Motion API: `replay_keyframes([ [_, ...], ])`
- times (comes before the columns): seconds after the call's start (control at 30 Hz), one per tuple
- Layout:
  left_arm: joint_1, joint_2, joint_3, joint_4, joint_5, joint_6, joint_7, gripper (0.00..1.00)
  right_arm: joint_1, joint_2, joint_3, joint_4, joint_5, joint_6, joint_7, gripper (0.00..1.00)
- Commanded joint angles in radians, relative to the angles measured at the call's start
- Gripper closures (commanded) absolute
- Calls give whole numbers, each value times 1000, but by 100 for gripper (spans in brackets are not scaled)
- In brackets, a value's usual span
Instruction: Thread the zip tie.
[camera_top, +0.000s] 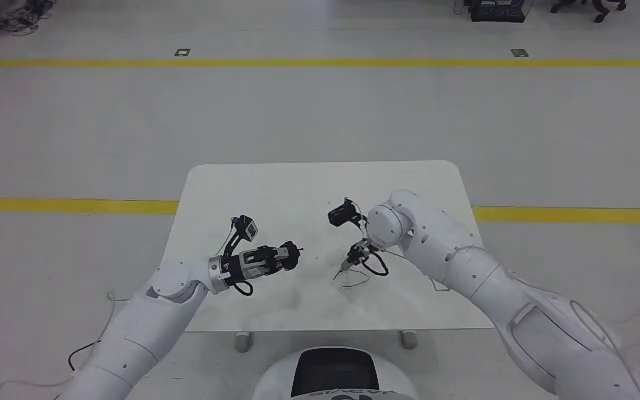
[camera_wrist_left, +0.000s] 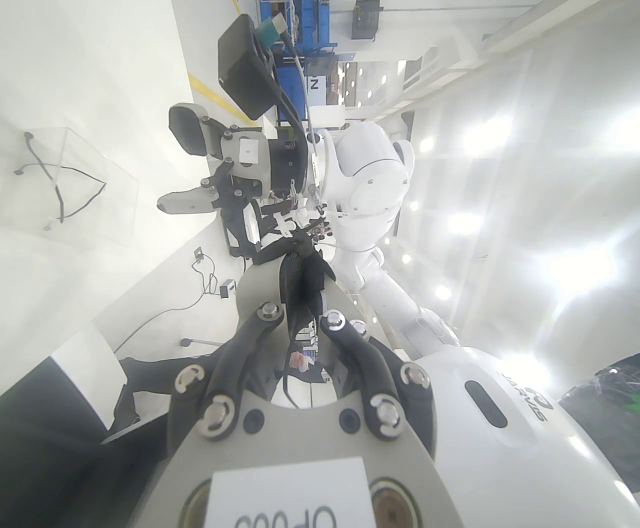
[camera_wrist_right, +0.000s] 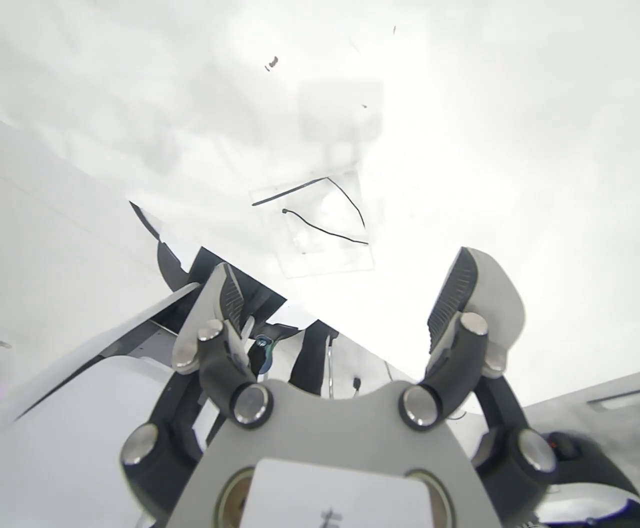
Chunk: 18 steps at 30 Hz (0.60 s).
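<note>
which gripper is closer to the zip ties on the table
Right. The right gripper is open and close to the zip ties, pointing at them; the left gripper is farther off to their side, well apart from them.

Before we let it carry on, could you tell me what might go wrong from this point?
1. The zip ties lie thin, flat and crossed in the clear tray. The open right gripper above them may pinch two at once or slip off.
2. The left gripper is shut and sits close beside the right one, so the two could bump when they meet for threading.
</note>
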<state>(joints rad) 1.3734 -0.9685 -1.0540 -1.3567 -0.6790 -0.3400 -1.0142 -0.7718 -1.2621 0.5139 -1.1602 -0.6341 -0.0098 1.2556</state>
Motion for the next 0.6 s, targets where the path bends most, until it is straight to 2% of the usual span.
replay_keyframes([
  [0.0,0,0,0,0,0,0,0,100,3,-1,-5,3,-15,-47,-4,0],
  [0.13,0,0,0,0,0,0,0,100,5,-7,-19,6,-29,-142,-23,0],
  [0.27,0,0,0,0,0,0,0,100,6,-12,-40,10,-50,-267,-39,0],
  [0.57,0,0,0,0,0,0,0,100,6,-12,-40,10,-50,-267,-39,0],
])
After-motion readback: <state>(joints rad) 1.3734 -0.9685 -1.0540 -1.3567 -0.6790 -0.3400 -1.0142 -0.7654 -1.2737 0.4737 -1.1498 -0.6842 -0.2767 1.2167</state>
